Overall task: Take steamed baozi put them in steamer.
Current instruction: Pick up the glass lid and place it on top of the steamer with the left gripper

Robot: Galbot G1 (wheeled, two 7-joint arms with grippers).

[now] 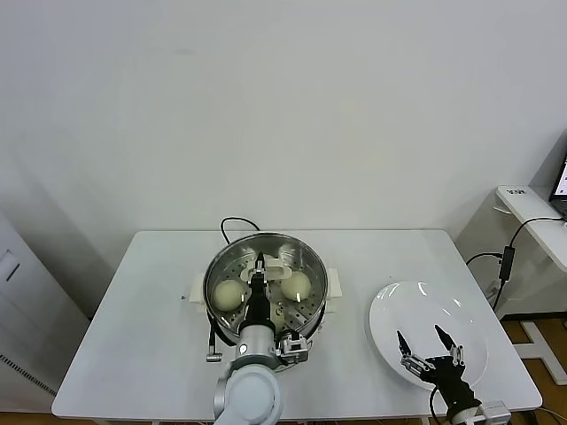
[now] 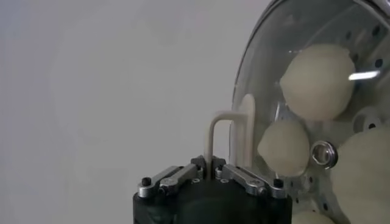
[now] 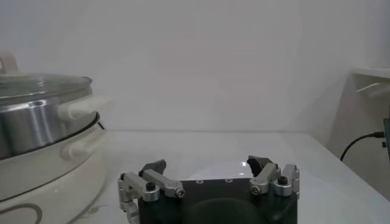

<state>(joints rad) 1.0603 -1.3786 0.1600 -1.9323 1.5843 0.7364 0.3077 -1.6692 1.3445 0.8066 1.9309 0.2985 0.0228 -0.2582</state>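
The jaws of the left gripper (image 2: 212, 167) are pinched shut on the cream loop handle (image 2: 220, 137) of the glass lid (image 2: 286, 91), which sits on the steamer (image 1: 312, 305), while the jaws of the right gripper (image 1: 426, 342) stand wide apart with nothing between them. The left arm reaches forward from the near edge of the table (image 1: 151, 345), its wrist low over the steamer's near rim and the gripper pointing toward the lid's centre. The right arm hangs over the near part of the white plate (image 1: 425, 305), near the table's right edge, fingers aimed away from the robot. The steamer stands at the middle of the table, and through the lid the steamed baozi (image 1: 229, 294) lie on its perforated tray.
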